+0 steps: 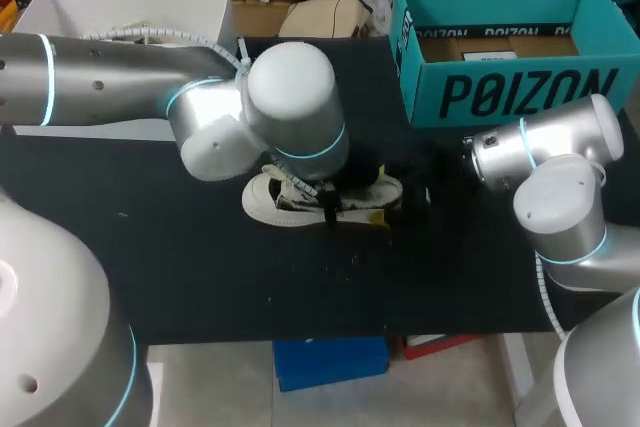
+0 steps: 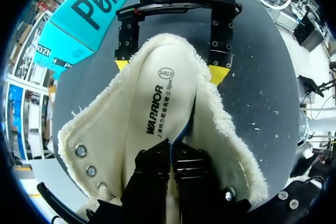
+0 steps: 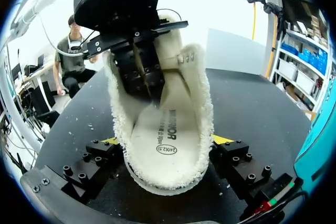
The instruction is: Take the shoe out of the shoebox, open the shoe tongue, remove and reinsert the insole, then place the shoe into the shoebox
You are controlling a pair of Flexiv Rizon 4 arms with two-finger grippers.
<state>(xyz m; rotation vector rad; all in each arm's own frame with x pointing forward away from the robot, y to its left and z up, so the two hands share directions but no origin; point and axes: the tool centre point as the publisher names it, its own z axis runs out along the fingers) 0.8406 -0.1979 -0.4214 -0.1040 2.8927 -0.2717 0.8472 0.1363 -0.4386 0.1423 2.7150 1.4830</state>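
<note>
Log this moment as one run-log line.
shoe: on table, outside shoebox | right pincer: shut on shoe, both sides | left pincer: inside shoe, shut on insole edge

Left arm: the left arm (image 1: 100, 77) enters at the upper left of the head view and runs across to the middle, where its wrist (image 1: 295, 107) turns downward over the table (image 1: 200, 267).
Left tool: the left tool (image 2: 170, 153) points down into the shoe (image 3: 202, 103). Its black fingers (image 2: 155, 169) are drawn close together, pinching the edge of the insole (image 2: 157, 114).
Right arm: the right arm (image 1: 565, 207) rises from the lower right corner of the head view, folds at the right edge and reaches left, low over the table.
Right tool: the right tool (image 3: 167, 142) lies low and level. Its fingers are spread wide, with the yellow fingertips (image 3: 221, 139) pressed against both sides of the shoe.
</note>
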